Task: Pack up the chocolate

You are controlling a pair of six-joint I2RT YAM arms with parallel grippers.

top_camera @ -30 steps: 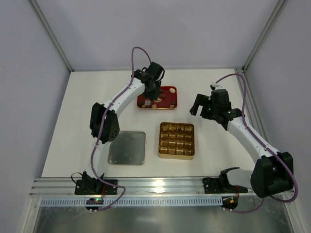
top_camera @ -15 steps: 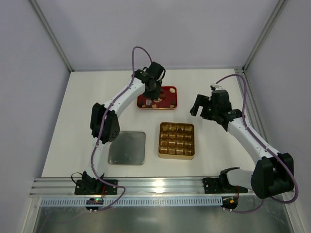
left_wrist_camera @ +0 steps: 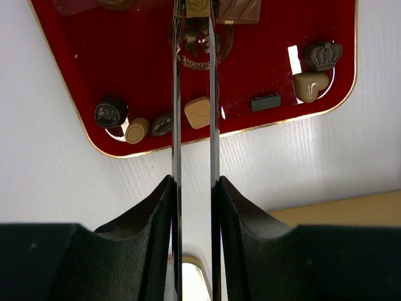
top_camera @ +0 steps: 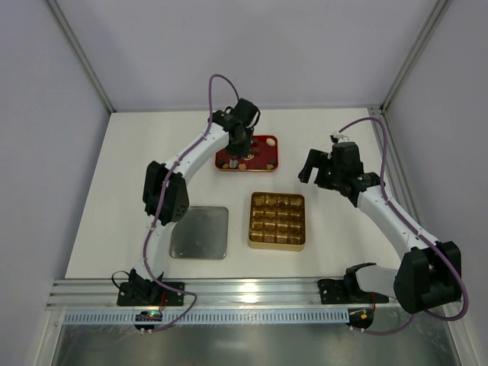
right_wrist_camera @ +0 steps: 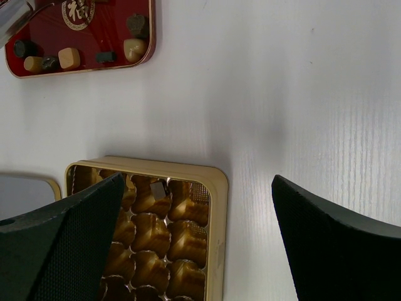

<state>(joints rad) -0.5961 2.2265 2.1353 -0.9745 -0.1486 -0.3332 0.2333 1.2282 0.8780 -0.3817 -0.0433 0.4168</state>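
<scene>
Now we're straddling tan chocolate [left_wrist_camera: 198, 7] between left gripper [left_wrist_camera: 195, 11] tips, fingers narrow, grip unclear; right gripper [right_wrist_camera: 197, 216] gaping, farther off.

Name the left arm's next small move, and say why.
Likely close the left pincer a little: a light brown chocolate sits between its tips over the red tray, cropped at the wrist view's edge, so a firm grip isn't confirmed before lifting.
</scene>
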